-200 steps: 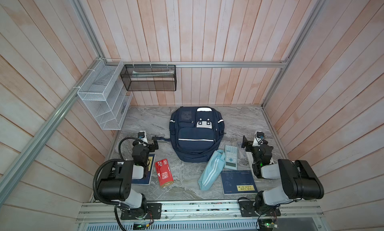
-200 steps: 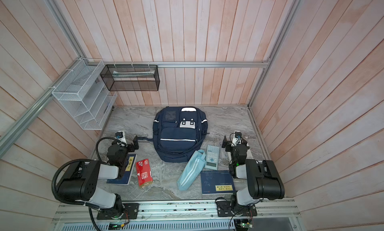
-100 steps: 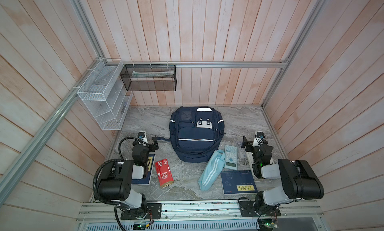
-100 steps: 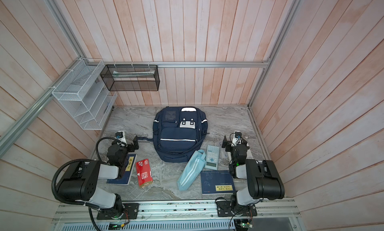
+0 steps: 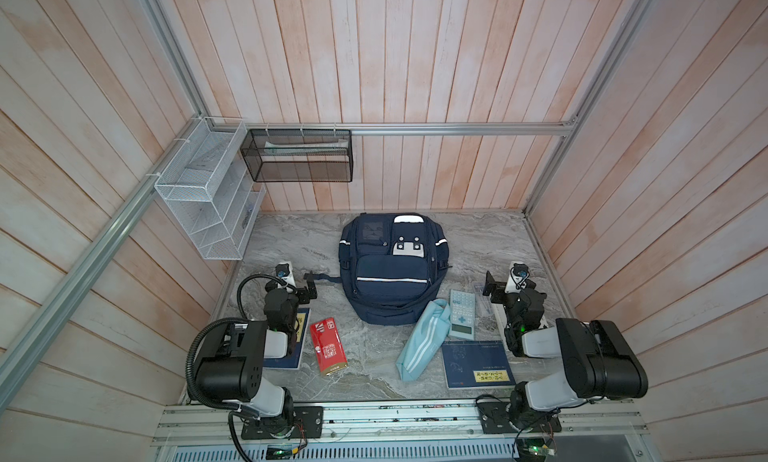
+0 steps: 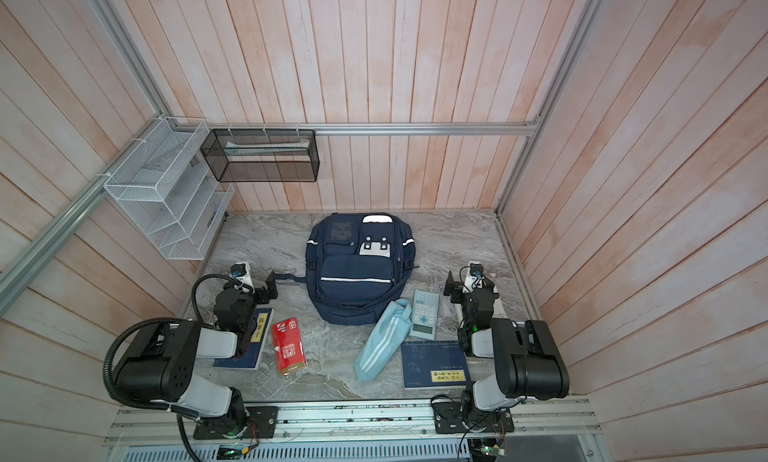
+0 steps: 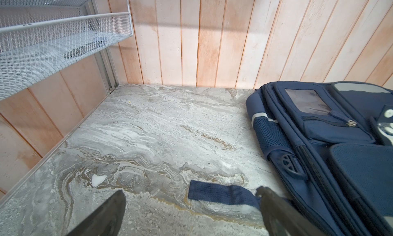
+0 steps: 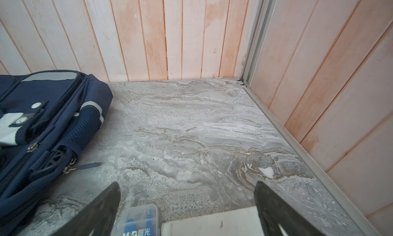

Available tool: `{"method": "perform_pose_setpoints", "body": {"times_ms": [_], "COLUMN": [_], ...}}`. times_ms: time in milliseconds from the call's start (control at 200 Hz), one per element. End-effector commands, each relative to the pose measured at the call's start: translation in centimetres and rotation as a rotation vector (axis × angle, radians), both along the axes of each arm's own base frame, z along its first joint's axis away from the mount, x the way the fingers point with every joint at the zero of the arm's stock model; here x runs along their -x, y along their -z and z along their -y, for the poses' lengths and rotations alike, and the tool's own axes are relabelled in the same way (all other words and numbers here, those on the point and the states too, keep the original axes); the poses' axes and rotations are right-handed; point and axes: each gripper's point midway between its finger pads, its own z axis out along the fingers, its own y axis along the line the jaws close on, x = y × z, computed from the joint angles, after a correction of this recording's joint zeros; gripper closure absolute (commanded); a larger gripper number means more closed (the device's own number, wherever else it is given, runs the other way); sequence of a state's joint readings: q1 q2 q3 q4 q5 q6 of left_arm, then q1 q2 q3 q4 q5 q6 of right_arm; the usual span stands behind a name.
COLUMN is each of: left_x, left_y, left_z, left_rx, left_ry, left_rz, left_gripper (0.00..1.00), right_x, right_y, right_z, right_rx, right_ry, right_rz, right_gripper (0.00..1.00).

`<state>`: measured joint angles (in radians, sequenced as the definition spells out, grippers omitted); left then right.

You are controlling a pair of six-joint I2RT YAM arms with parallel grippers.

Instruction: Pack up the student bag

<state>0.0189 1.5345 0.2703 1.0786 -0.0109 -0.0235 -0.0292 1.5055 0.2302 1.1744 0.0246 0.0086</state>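
Marble tabletop [image 5: 478,239], wood-panelled booth. Student bag [image 5: 392,268] lies centre-back, front up, seemingly zipped. My left gripper [image 5: 309,289] and right gripper [image 5: 490,287] flank it, fingers spread, empty. Best start: pin fabric, draw zip open. Count: two navy books [image 5: 476,364]; one each red carton [image 5: 328,347], striped pouch [image 5: 422,341], calculator [image 5: 462,314], pen case [image 8: 140,220].

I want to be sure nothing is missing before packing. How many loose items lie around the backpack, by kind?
Navy books: 2
Red carton: 1
Light-blue striped pouch: 1
Calculator: 1
Clear pen box: 1
White flat item, partly hidden under the right arm: 1
Total: 7
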Motion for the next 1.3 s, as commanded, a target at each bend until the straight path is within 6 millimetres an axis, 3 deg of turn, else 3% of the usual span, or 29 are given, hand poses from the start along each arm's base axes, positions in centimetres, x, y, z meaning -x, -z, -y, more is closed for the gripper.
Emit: {"method": "perform_pose_setpoints", "body": {"times_ms": [0,390,485,575,695,765,855,1025,1165,1295], "left_x": [-0.6,-0.5,-0.3,-0.1,0.2,0.5,1.2,2.5,1.6,0.1], "left_y": [-1.2,-1.3,-1.8,-3.0,-5.6,-7.9,-9.2,-10.1,-9.6,-6.1], "left_z": [-0.1,-0.2,-0.4,0.1,1.4,0.2,-1.5,2.4,5.4,10.7], "left_rx": [0.006,0.000,0.004,-0.016,-0.057,0.012,0.237,0.446,0.546,0.517], "left_ry": [-0.002,-0.010,-0.028,-0.018,-0.010,-0.129,-0.272,-0.051,0.049,0.100], "left_rz": [0.047,0.050,0.061,0.067,0.066,0.079,0.031,0.078,-0.002,-0.185], "left_gripper": [0.00,0.00,0.00,0.00,0.00,0.00,0.00,0.00,0.00,0.01], "right_x": [-0.6,-0.6,-0.4,-0.2,-1.0,-1.2,-1.6,-3.6,-6.8,-9.1], "right_y": [-0.7,-0.7,-1.6,-3.8,-4.9,-6.3,-7.6,-7.9,-4.7,-2.2], "right_z": [0.2,0.3,0.7,0.5,0.2,-0.5,-1.6,-5.6,-9.0,-12.0], "right_rx": [-0.013,-0.017,-0.032,-0.027,-0.079,-0.143,-0.241,-0.420,-0.433,-0.450], "right_ry": [0.004,0.006,0.034,0.021,0.015,-0.013,-0.068,-0.263,-0.298,-0.337], "right_rz": [0.025,0.024,0.058,0.100,0.003,-0.006,0.005,-0.040,-0.216,-0.309], "right_gripper": [0.02,0.02,0.02,0.02,0.02,0.02,0.02,0.02,0.02,0.05]}}
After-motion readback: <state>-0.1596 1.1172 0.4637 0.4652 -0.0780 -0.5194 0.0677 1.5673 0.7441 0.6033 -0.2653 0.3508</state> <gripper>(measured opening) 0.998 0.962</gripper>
